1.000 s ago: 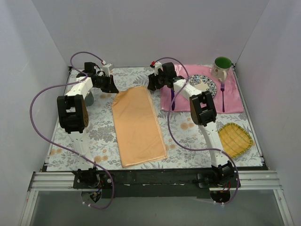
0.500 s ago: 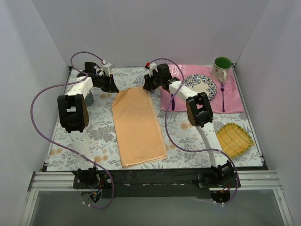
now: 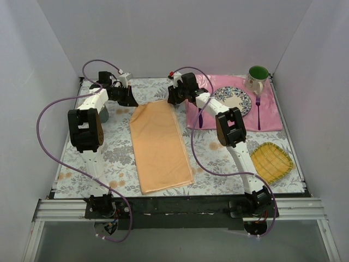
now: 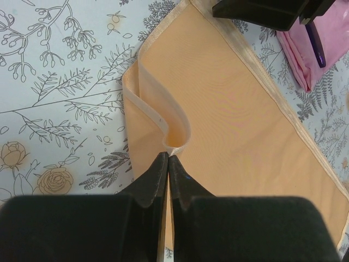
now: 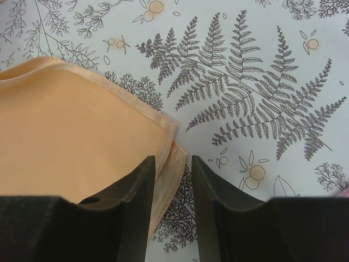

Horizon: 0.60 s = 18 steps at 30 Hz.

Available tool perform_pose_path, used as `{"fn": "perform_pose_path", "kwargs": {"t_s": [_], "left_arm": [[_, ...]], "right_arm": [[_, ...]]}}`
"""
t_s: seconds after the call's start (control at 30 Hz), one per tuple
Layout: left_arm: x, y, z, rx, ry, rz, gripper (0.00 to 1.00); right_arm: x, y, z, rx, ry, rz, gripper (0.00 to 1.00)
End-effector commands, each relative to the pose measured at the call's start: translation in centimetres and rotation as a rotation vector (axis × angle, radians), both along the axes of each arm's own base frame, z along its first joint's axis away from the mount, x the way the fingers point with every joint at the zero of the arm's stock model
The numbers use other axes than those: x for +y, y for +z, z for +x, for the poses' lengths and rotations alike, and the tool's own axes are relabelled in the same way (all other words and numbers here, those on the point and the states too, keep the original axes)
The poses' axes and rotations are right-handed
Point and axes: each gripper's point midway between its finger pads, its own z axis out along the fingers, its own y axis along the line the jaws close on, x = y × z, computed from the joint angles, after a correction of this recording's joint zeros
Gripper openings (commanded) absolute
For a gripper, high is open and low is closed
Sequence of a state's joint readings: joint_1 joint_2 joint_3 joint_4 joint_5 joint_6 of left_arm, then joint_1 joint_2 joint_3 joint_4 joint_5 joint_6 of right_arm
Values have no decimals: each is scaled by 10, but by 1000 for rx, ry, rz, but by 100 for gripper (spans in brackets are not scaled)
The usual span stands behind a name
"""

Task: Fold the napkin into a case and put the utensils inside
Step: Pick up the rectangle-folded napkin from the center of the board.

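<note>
The peach-orange napkin (image 3: 161, 144) lies folded into a long strip on the floral tablecloth. My left gripper (image 3: 131, 101) is shut on the napkin's (image 4: 229, 109) far left corner, whose hem curls up in a loop at the fingertips. My right gripper (image 3: 172, 99) is open over the far right corner, its jaws on either side of the layered hem of the napkin (image 5: 82, 142). The purple knife (image 3: 200, 115) lies on the pink placemat's left part. The purple fork (image 3: 258, 112) lies on its right part.
A pink placemat (image 3: 270, 112) at the back right carries a patterned plate (image 3: 233, 99) and a green-lined mug (image 3: 257, 77). A yellow woven mat (image 3: 271, 161) lies at the right. The right arm's black gripper shows at the top of the left wrist view (image 4: 267, 11).
My right gripper has moved slightly left at the napkin's far right corner. The left gripper has stayed at the far left corner.
</note>
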<state>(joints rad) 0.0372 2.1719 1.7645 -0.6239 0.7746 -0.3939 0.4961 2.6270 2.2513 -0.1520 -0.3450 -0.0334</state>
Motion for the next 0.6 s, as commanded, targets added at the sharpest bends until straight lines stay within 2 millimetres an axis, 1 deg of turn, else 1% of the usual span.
{"fn": "perform_pose_path", "kwargs": {"t_s": [0.0,0.17,0.23,0.27,0.33,0.37,0.4,0.5,0.57], "left_arm": [[0,18,10,-45,-5,-18,0],[-1,20,12,-50,-3,-20,0],[-1,20,12,-48,-2,-22,0],[-1,21,12,-49,-2,-20,0],[-1,20,12,-48,-6,-20,0],[0,20,12,-46,-3,-19,0],[0,19,12,-44,-3,-16,0],[1,16,12,-40,0,-9,0],[2,14,13,-41,4,-2,0]], "right_arm": [[6,1,0,-18,12,-20,40],[11,0,-5,-14,28,-26,39],[11,0,-4,-15,24,-26,36],[12,-1,-5,-13,28,-27,26],[12,-1,-7,-12,39,-27,17],[12,-3,-9,-9,41,-27,6],[11,-1,-9,-13,43,-24,1],[9,6,-11,-41,48,-22,1],[5,14,-7,-68,35,-25,1]]}}
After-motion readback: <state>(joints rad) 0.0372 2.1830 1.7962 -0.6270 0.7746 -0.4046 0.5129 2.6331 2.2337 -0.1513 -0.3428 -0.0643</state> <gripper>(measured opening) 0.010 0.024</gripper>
